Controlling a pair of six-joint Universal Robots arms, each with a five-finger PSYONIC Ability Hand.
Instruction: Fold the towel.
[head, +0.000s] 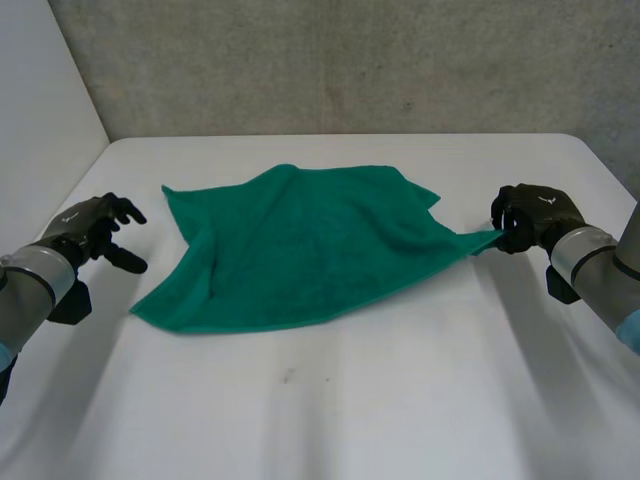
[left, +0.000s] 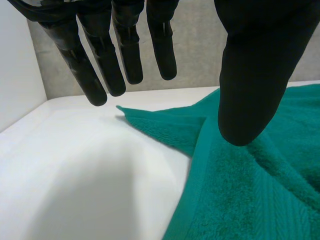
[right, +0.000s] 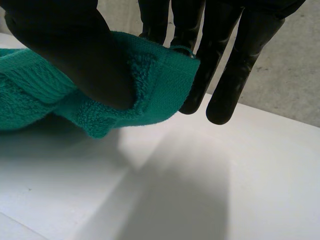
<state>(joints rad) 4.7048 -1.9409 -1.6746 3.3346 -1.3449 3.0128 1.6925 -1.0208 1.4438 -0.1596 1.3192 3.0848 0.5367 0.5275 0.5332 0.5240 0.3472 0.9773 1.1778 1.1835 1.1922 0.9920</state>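
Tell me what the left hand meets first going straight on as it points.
Likely the green towel, at its near edge; the left hand points there over bare table, though depth is unclear.

Robot lab or test cell, not a home or shop. Plain white desk (head: 330, 400) with a smooth surface and rounded far corners, used as a work stage. Beyond the fingers (left: 125, 60) of the left hand (head: 95, 225) stands a rough grey wall (head: 350, 60), concrete-looking and unpainted. To the outer side of those fingers, a flat white panel (head: 40, 90) closes off the desk's side like a booth wall. Two machine arms with grey cuffs, the left arm (head: 35, 280) and right arm (head: 590, 260), reach in over the desk. A green towel (head: 300, 240) lies between the hands as a test prop, one corner pinched by the right hand (head: 535, 215). Lighting is flat and even.
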